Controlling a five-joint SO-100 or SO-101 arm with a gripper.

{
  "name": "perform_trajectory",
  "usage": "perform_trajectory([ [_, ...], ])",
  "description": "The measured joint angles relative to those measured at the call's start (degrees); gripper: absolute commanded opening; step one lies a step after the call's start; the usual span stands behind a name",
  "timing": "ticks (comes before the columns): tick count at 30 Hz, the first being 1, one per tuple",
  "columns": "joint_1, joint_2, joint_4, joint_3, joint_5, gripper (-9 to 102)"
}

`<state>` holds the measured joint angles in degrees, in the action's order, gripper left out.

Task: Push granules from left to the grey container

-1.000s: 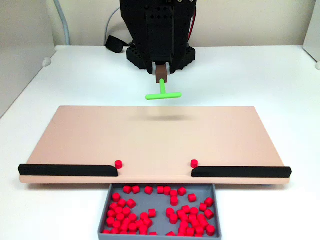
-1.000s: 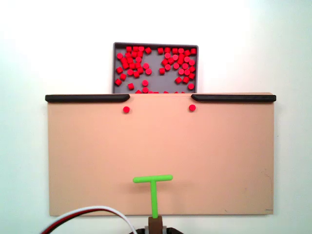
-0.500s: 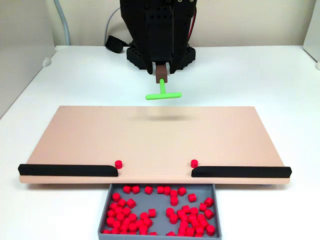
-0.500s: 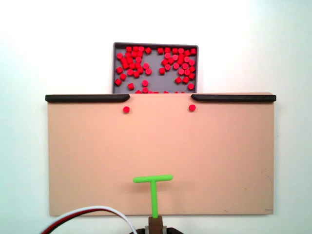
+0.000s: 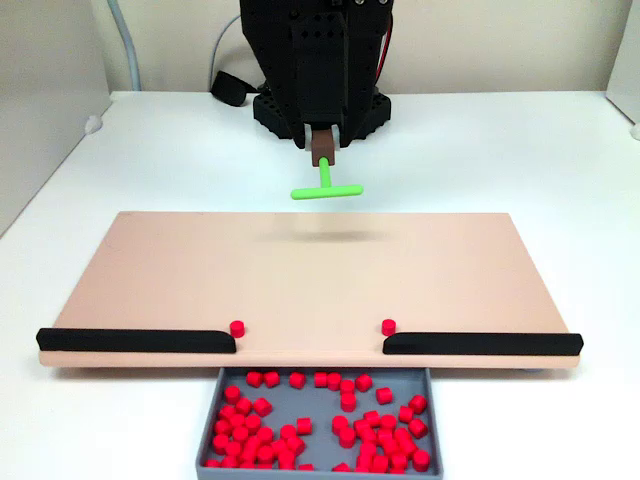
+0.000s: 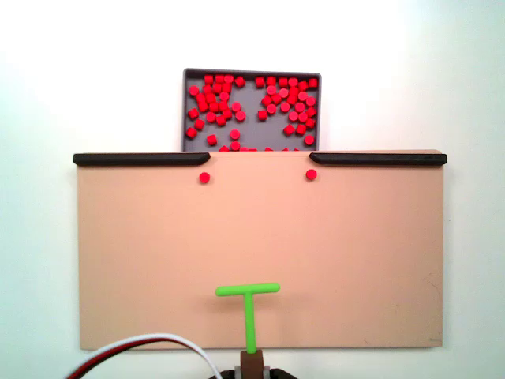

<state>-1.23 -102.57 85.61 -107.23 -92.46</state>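
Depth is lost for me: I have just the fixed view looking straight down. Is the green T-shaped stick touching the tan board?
Observer: No. Seen from the front in a fixed view, the green T-shaped stick hangs above the tan board, and its faint shadow lies separately on the board.
Operator: Where does the arm stand?
Observer: Its black base sits on the white table, behind the board's far edge, roughly centred.

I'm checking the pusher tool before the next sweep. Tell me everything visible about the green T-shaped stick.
The green T-shaped stick is bright green, plastic-looking: a thin stem ending in a short crossbar. Its stem runs into a brown holder under the black arm. In a fixed view it hangs above the tan board, casting a faint shadow; from above the crossbar points toward the grey container. It touches no granules.
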Motion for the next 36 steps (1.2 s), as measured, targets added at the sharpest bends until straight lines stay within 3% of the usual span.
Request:
perform_trajectory([
  [26, -0.5, 0.0, 0.0, 0.0, -0.1, 0],
  [31, 3.7, 0.0, 0.0, 0.0, 5.0, 0],
  [36, 9.4, 0.0, 0.0, 0.0, 18.3, 0],
])
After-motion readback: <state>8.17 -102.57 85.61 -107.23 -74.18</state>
